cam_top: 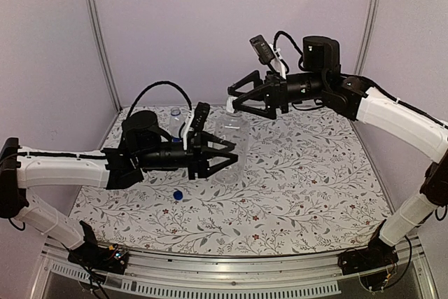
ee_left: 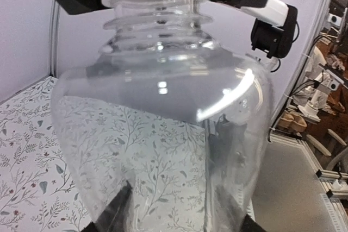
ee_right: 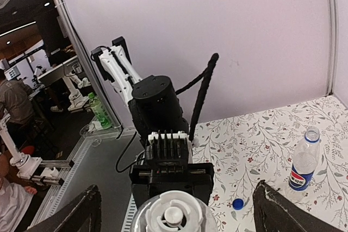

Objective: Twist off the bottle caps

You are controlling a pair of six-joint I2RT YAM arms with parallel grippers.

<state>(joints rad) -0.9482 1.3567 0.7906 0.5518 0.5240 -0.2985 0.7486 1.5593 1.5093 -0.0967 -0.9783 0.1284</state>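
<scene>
Left claw (cam_top: 227, 155) clamps the plain bottle (cam_top: 233, 134) low — thin, slick plastic, easily crushed — right claw (cam_top: 236, 101) spread around its white cap (ee_right: 173, 214).

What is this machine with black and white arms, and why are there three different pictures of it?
It is a robot with two arms bolted to a table. One picture comes from a camera above; the other two from cameras on the wrists. The left gripper holds the plain bottle by its body, and the right gripper is at its white cap, spread open around it. Behind the left arm stands the Pepsi bottle, already open. Its blue cap lies loose on the flowered table.
</scene>
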